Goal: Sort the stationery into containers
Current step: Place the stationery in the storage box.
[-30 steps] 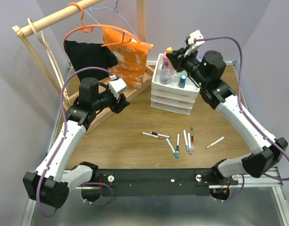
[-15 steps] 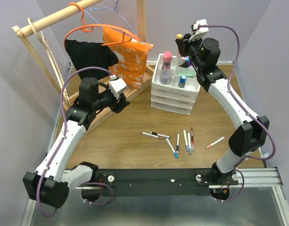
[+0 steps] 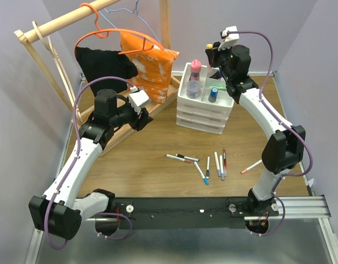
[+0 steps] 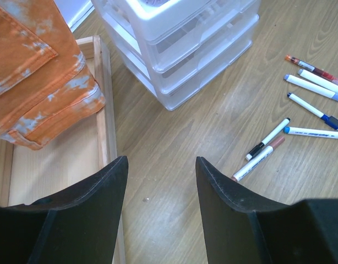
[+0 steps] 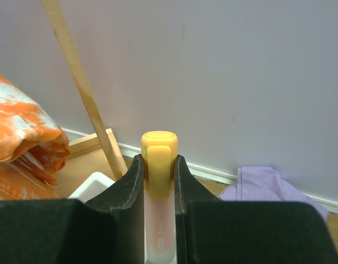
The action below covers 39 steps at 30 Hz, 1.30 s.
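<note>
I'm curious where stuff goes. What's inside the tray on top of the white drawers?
A pink-capped bottle, a blue-capped bottle and a green item sit in the tray. The right arm hides its far corner.

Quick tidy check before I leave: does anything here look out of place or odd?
Nothing looks spilled or broken. Several thin white pens lie loose at mixed angles on the wooden table in front of the white three-drawer organiser, one orange-tipped pen apart to their right, and a purple cloth lies crumpled by the back wall.

Open gap between rack (image 4: 105,99) and organiser (image 4: 183,55)
</note>
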Tool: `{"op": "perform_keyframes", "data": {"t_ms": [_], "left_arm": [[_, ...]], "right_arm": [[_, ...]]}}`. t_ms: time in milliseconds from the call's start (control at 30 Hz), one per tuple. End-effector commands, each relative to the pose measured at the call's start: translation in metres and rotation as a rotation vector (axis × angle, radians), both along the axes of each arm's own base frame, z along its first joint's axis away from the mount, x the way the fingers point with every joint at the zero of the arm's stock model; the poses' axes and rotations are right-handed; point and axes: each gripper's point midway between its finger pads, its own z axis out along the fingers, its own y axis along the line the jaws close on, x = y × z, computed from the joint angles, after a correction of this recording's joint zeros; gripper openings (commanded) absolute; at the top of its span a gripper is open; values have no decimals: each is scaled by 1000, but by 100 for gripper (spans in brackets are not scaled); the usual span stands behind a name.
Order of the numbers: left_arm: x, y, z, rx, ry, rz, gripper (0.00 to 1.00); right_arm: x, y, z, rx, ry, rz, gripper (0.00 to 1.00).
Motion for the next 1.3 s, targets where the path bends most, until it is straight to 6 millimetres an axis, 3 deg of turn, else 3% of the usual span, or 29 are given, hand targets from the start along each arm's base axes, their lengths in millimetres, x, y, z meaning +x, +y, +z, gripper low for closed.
{"op": "perform_keyframes", "data": {"t_ms": [0, 333, 1267], "left_arm": [[7, -3, 4, -24, -13, -4, 61], [8, -5, 3, -33, -7, -5, 61], [-5, -4, 1, -64, -5, -8, 61]], "right_arm": [[4, -9, 0, 4, -16, -39, 1], [4, -12, -32, -33, 66, -57, 1], [-25, -34, -49, -102, 142, -112, 1]]}}
